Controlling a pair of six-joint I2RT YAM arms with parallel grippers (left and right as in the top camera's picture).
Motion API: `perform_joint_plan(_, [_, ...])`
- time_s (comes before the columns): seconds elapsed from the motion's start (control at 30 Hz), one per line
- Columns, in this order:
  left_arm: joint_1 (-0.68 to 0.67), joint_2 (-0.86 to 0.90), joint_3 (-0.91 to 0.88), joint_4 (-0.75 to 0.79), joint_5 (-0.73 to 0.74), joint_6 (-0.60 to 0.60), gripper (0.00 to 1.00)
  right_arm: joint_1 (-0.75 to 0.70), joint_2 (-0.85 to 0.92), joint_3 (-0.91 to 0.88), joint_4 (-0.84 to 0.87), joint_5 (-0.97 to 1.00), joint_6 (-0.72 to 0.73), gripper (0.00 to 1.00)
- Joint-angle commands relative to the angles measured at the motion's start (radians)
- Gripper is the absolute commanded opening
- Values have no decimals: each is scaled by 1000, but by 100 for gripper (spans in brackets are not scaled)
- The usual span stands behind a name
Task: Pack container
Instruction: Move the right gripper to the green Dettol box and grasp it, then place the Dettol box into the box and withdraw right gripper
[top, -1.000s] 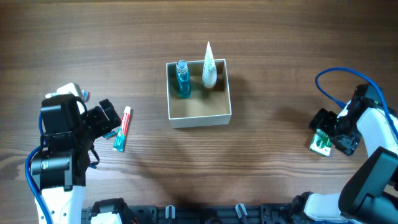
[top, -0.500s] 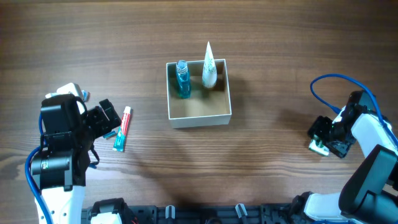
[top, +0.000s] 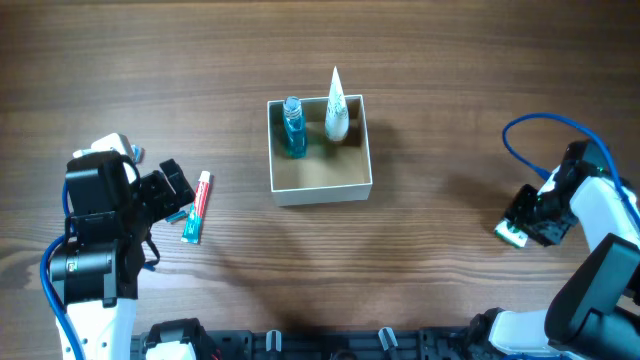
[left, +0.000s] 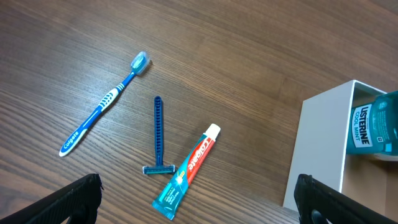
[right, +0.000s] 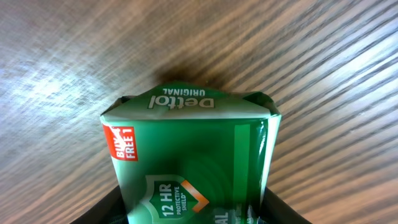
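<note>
Only the right side has changed. The right gripper has shifted: a second ago it sat a little further up the bench. It then slid left and down over the green Dettol packet, and has now eased back slightly to the right. The packet shows less from overhead than it did a second ago, reduced to a narrow green-and-white sliver at the gripper's lower left edge. The jaws now flank it on both sides, and they seem to be pressing it, though their tips are cut off in the wrist view. The blue cable loop above has sagged and changed shape.
</note>
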Motion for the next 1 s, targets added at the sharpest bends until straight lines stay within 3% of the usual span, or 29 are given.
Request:
perform_joint_plan(0.0, [8,1,19,3,-16,-16,100,4,-40,97,-46,-17,2,23])
perform_joint_plan(0.17, [8,1,19,3,-16,-16,100,71,-179,325,-209,-58,0,4])
perform_joint_plan(0.27, [8,1,19,3,-16,-16,100,304,-298,493,-233,-58,-137,4])
perform_joint_plan(0.37, [8,1,19,3,-16,-16,100,598,-354,528,-136,-54,-327,4])
perform_joint_plan(0.47, [8,1,19,3,-16,-16,100,874,-320,527,-119,-54,-520,4])
perform_joint_plan(0.6, [8,1,19,3,-16,-16,100,1090,-208,526,-115,-35,-763,5])
perform_joint_plan(0.83, [8,1,19,3,-16,-16,100,1120,71,526,5,-1,-757,4])
perform_joint_plan(0.87, [8,1,19,3,-17,-16,100,1120,92,526,23,0,-758,6])
perform_joint_plan(0.9, [8,1,19,3,-16,-16,100,1120,114,526,34,-1,-757,18])
perform_joint_plan(0.97, [8,1,19,3,-16,-16,100,1120,128,526,33,-1,-736,54])
